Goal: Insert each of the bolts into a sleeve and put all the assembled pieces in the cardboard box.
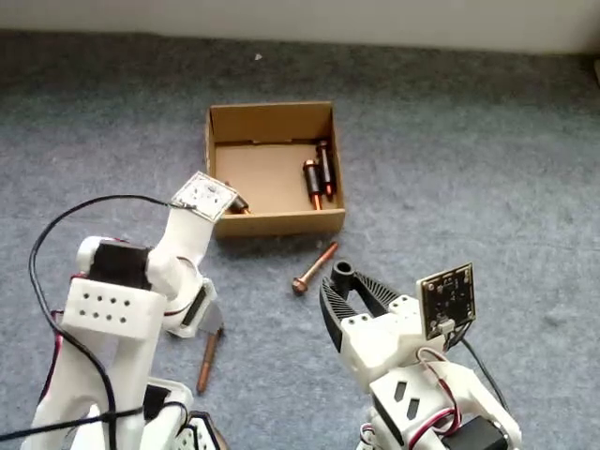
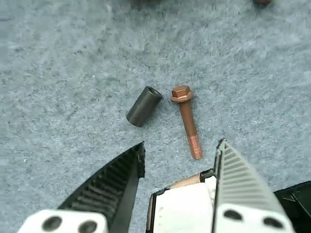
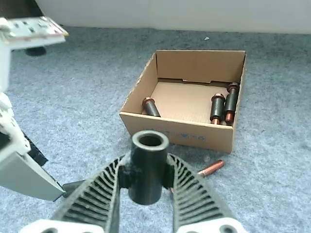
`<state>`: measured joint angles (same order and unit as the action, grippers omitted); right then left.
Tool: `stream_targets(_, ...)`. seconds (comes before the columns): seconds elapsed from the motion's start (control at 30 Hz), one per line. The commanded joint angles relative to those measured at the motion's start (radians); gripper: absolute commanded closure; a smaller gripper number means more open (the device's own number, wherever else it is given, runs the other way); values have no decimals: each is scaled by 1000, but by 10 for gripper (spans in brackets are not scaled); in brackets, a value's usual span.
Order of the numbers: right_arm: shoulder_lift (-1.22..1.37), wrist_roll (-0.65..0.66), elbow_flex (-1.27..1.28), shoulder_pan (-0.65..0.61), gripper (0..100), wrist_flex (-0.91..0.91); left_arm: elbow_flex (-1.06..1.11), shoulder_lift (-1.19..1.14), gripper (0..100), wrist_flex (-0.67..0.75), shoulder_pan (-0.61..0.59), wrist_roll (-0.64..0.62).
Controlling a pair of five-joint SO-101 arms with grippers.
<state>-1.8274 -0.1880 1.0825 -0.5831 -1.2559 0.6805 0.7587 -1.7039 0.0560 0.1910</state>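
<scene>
My right gripper [image 3: 147,170] is shut on a black sleeve [image 3: 150,143], held upright above the carpet in front of the cardboard box [image 3: 181,132]. In the high view this sleeve [image 1: 341,273] stands close to a loose copper bolt [image 1: 314,267] lying before the box [image 1: 277,223]. My left gripper [image 2: 181,145] hangs open over the carpet, where a second black sleeve [image 2: 144,106] lies beside another copper bolt [image 2: 187,121]. This bolt [image 1: 208,360] also appears by the left arm in the high view. Three assembled pieces [image 1: 318,175] lie inside the box.
Grey carpet covers the whole work area. A pale wall [image 1: 375,19] runs along the far side. The left arm's white body [image 3: 19,160] stands well to the left of my right gripper. A black cable [image 1: 56,234] loops over the carpet at the left.
</scene>
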Motion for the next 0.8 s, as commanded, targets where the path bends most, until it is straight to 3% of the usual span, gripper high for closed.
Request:
stream_targets(0.0, -2, 14, -4, -7, 994, -2, 104, -85, 748, 115, 7, 9)
stream_targets(0.27, -2, 12, -2, -7, 994, -2, 315, -240, 748, 457, 8, 8)
stream_targets(0.53, -2, 12, -2, -7, 994, -2, 312, -496, 749, 637, 31, -92)
stream_targets(0.77, -2, 12, -2, -7, 994, -2, 280, -558, 941, 624, 151, -110)
